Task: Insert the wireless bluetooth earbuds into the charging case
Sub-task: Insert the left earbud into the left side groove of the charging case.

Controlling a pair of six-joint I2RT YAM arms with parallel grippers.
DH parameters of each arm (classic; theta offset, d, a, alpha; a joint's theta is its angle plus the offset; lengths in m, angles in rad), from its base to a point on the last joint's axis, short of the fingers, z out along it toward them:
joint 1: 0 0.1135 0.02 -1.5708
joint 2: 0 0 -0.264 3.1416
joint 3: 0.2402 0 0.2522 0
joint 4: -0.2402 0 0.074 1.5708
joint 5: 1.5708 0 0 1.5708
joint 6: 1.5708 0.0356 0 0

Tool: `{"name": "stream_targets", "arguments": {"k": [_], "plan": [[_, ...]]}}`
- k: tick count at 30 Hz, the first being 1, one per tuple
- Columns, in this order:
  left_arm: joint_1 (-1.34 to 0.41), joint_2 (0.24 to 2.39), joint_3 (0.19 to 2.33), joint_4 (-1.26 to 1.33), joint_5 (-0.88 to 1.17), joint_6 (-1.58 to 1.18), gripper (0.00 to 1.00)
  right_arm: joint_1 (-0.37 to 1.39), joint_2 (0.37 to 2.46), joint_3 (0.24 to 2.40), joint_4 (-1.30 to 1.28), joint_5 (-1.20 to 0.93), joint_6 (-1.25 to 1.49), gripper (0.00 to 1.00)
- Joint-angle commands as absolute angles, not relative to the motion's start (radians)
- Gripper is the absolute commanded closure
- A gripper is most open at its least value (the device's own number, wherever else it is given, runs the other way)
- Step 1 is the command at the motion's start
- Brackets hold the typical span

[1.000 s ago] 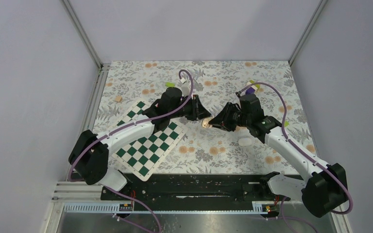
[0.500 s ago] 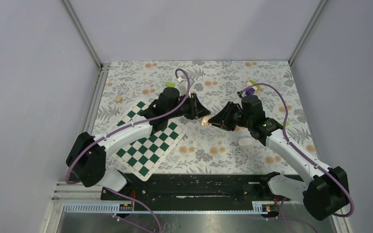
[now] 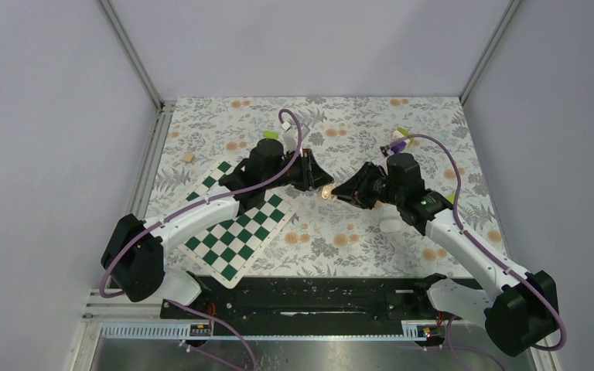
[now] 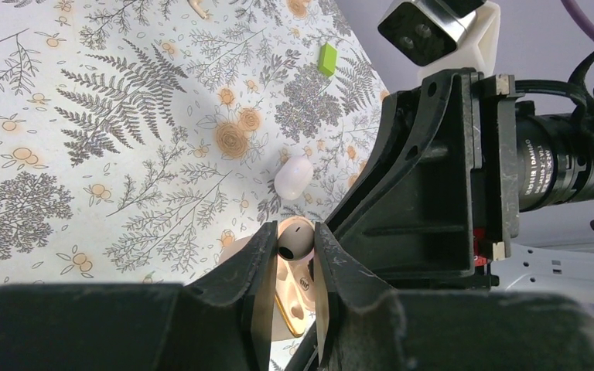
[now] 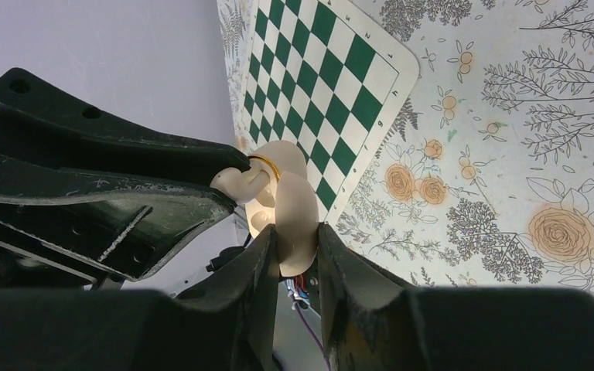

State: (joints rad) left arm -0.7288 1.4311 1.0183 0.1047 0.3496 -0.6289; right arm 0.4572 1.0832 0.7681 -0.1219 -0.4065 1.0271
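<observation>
Charging case [image 5: 286, 185] open, lid up, clamped in right gripper [image 5: 298, 236], held up over middle of floral table [image 3: 340, 232]. Left gripper [image 4: 294, 236] closed on white earbud [image 4: 295, 241], earbud touching case's tan interior. I see second earbud [image 4: 293, 176] lying loose on table near right arm. Chessboard mat [image 3: 236, 228] beneath left arm.

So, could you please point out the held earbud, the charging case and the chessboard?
held earbud [image 4: 295, 238]: left wrist view, rounded white head.
charging case [image 5: 297, 215]: right wrist view, white outer shell.
chessboard [image 5: 321, 73]: right wrist view, middle squares.
</observation>
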Motion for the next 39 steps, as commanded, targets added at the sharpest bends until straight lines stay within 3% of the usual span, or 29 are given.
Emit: {"name": "stream_targets", "arguments": {"k": [1,10,16,39], "plan": [[-0.715,1.414,1.023,0.003,0.325,-0.52,1.0,0.449,1.042,0.797,-0.071,-0.408,1.041,1.0],[-0.72,1.426,1.035,-0.029,0.34,-0.49,1.0,0.446,1.033,0.816,-0.077,-0.409,1.037,1.0],[-0.728,1.44,1.049,-0.05,0.331,-0.48,0.86,0.446,1.027,0.821,-0.075,-0.418,1.037,1.0],[-0.735,1.432,1.066,-0.082,0.285,-0.469,0.57,0.446,1.015,0.836,-0.107,-0.415,1.01,1.0]]}}
